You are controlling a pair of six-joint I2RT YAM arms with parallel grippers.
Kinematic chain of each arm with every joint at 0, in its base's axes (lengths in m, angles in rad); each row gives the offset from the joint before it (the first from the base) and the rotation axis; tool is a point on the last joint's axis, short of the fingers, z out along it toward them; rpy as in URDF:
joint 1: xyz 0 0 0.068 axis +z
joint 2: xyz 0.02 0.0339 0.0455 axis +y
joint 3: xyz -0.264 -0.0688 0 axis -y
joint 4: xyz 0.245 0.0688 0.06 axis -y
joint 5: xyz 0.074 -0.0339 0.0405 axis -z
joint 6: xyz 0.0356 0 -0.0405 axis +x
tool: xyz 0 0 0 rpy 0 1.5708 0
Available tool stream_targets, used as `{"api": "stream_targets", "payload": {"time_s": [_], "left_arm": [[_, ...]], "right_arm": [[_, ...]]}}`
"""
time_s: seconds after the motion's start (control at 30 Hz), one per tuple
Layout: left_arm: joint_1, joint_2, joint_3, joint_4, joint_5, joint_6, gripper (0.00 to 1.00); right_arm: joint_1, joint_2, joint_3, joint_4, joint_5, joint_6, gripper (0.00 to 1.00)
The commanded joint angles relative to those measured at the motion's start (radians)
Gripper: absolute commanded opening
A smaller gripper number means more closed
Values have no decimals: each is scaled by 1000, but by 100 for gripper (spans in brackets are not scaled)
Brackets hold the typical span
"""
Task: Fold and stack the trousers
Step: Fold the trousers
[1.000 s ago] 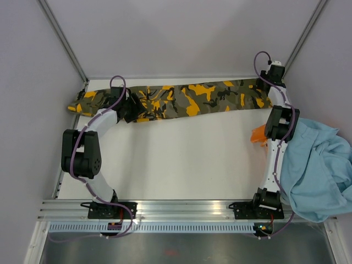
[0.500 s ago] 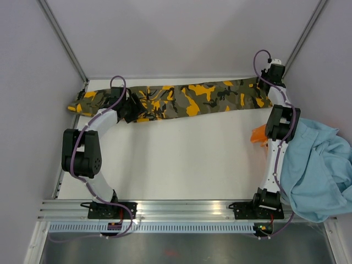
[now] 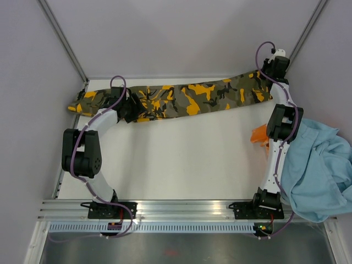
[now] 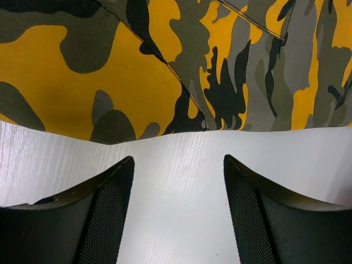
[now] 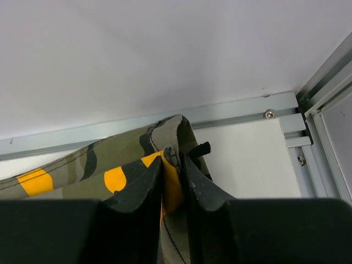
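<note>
The camouflage trousers (image 3: 187,99) lie stretched along the far edge of the white table, olive-grey with black and orange blotches. My right gripper (image 3: 268,78) is shut on the right end of the trousers (image 5: 137,159) and holds that end lifted off the table by the back right corner. My left gripper (image 3: 133,108) is open and empty at the near edge of the trousers' left part; its fingers (image 4: 110,209) hover over bare table just short of the cloth (image 4: 165,66).
A plain light-blue garment (image 3: 319,170) is heaped at the right edge beside the right arm, with an orange garment (image 3: 257,135) peeking out next to it. Aluminium frame rails (image 5: 236,107) run along the back edge and corners.
My right gripper has lifted the right end of the trousers up and back toward the far corner. The left arm has not moved.
</note>
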Motion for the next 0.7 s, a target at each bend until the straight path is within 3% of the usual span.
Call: {"api": "stream_targets", "payload": {"time_s": [0.0, 0.23, 0.27, 0.37, 0.47, 0.6, 0.67], "left_arm": [[-2, 12, 34, 28, 2, -23, 72], [-2, 23, 39, 33, 4, -26, 72], [-2, 24, 39, 34, 4, -26, 72], [-2, 30, 46, 31, 2, -25, 72], [-2, 38, 54, 28, 1, -25, 72], [-2, 47, 65, 27, 4, -26, 72], [-2, 53, 68, 28, 7, -29, 72]], "right_arm": [[-1, -66, 0, 94, -19, -2, 27], [1, 35, 59, 77, -43, -11, 22], [2, 44, 62, 76, -39, -11, 24], [4, 66, 62, 71, -16, -9, 44], [4, 77, 57, 70, -11, -13, 47], [4, 93, 63, 65, -14, -37, 26], [4, 97, 69, 65, -14, -42, 22]]}}
